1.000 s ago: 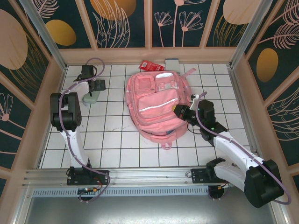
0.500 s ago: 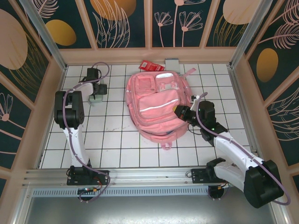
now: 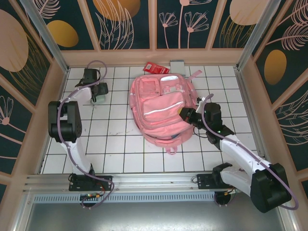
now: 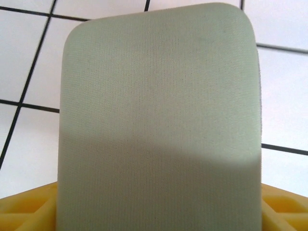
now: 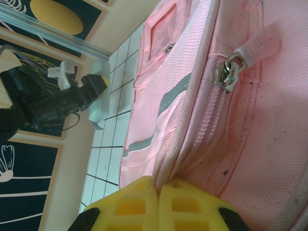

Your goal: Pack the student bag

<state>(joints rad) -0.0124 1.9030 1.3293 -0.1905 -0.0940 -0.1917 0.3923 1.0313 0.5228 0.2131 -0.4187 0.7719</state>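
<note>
The pink backpack lay flat in the middle of the white tiled table, front pockets up. Around it were one red packet touching its 12 o'clock edge, one grey block just beside that at 1 o'clock, and one pale green case well apart at 10 o'clock.

Nothing lay between the case and the bag but bare tiles.

The left gripper was down over the green case, jaws wide, one yellow pad at each long edge. Whether they pinched it I could not tell.

The right gripper sat at the bag's 3 o'clock side, fingers pressed together on a ridge of pink fabric beside the zip. One metal zip slider with a pink tab lay just past it.
</note>
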